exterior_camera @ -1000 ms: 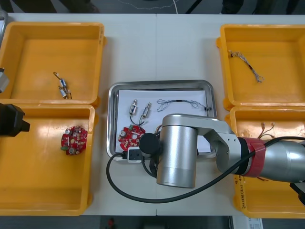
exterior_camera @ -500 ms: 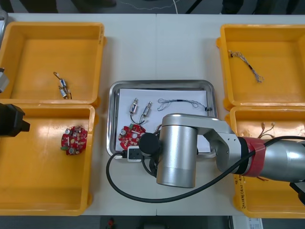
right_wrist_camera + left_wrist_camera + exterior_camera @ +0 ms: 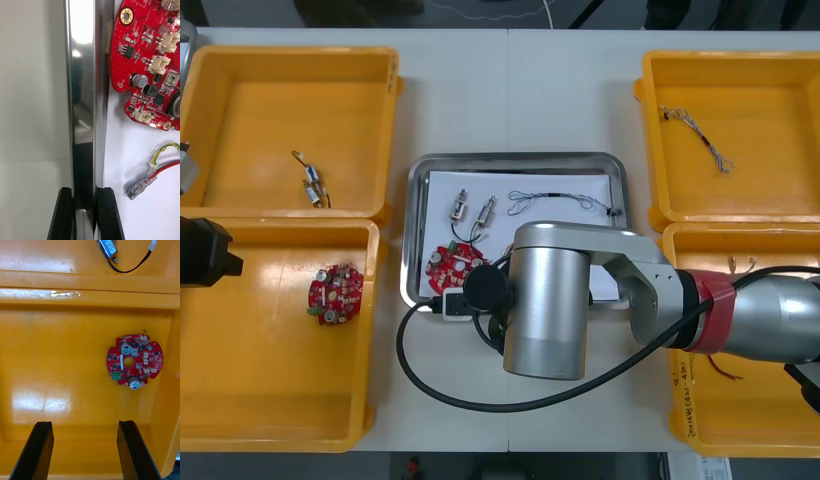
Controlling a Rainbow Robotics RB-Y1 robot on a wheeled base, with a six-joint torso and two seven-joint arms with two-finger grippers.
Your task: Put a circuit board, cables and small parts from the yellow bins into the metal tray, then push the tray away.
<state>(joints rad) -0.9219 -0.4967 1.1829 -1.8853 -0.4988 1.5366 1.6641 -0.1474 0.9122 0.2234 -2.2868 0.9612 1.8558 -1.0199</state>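
The metal tray [image 3: 515, 160] lies mid-table, white inside. It holds a round red circuit board [image 3: 448, 264], two small metal parts [image 3: 473, 208] and a thin cable [image 3: 565, 200]. My right arm [image 3: 545, 300] reaches over its near edge. In the right wrist view my right gripper [image 3: 85, 213] is shut on the tray's shiny rim [image 3: 82, 93], one finger on each side. The board [image 3: 150, 67] and a red and yellow cable [image 3: 157, 167] lie just inside. My left gripper [image 3: 84, 450] hangs open over the near left bin, to the left of another circuit board [image 3: 135, 360].
Yellow bins flank the tray. The far left bin [image 3: 240, 120] holds small metal parts [image 3: 313, 187]; the near left one holds a circuit board [image 3: 333, 294]. A twisted cable [image 3: 700, 135] lies in the far right bin, red and yellow cables [image 3: 740, 264] in the near right.
My right gripper has closed onto the tray's near rim. The tray and my right arm have since shifted away from me and slightly left. The left arm has not moved.
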